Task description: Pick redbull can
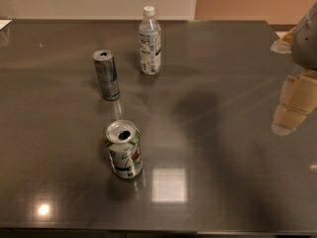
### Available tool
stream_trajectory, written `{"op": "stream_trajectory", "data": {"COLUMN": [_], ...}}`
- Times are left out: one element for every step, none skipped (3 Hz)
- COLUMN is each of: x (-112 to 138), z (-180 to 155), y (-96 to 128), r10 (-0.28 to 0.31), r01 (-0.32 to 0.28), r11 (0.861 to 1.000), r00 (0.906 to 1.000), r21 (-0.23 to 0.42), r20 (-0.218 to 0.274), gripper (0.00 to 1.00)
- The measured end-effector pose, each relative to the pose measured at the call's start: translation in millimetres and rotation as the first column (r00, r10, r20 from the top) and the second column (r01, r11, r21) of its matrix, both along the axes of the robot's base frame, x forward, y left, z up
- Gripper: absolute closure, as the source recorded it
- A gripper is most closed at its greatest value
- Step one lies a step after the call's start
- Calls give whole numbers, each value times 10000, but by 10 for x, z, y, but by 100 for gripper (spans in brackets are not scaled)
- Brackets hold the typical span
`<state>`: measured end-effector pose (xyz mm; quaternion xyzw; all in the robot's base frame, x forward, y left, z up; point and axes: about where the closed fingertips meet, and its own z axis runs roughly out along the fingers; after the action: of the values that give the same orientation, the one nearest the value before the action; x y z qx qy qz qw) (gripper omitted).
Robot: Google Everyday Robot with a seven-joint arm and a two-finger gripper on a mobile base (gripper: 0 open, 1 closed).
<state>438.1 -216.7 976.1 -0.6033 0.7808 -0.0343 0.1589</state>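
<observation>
Nearest the camera, a squat white can (124, 150) with green and red marks stood upright on the glossy dark table (223, 192), its top opened. At the right edge of the view, well apart from everything on the table, the robot's gripper (292, 108) hung above the surface. It was fully open, and it had hold of none of the three containers, all of which stood on the tabletop. Farther back and left of centre stood the redbull can (106, 75), slim, upright and untouched. Behind it and to its right, near the far edge, was a clear plastic bottle (149, 41) with a white cap.

The pick appeared not yet begun. The likeliest failure was a tip-over: so tall and narrow a can would probably topple if struck off-centre or high, and might skid on the slick surface. A reach from the right also risked clipping the nearby bottle, or settling on the nearer white can by mistake.
</observation>
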Motion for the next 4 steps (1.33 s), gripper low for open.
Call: {"op": "stream_trajectory", "data": {"x": [0, 117, 372, 680], "z": [0, 81, 206, 306], "y": [0, 142, 529, 968], "r10": [0, 219, 1007, 1751], "r01": [0, -221, -1034, -1811], "r11": [10000, 9994, 9923, 9790], "r00": [10000, 9997, 9940, 9822], "r21": [0, 250, 682, 937], "r20": [2, 82, 421, 683], "gripper": [0, 0, 0, 0]}}
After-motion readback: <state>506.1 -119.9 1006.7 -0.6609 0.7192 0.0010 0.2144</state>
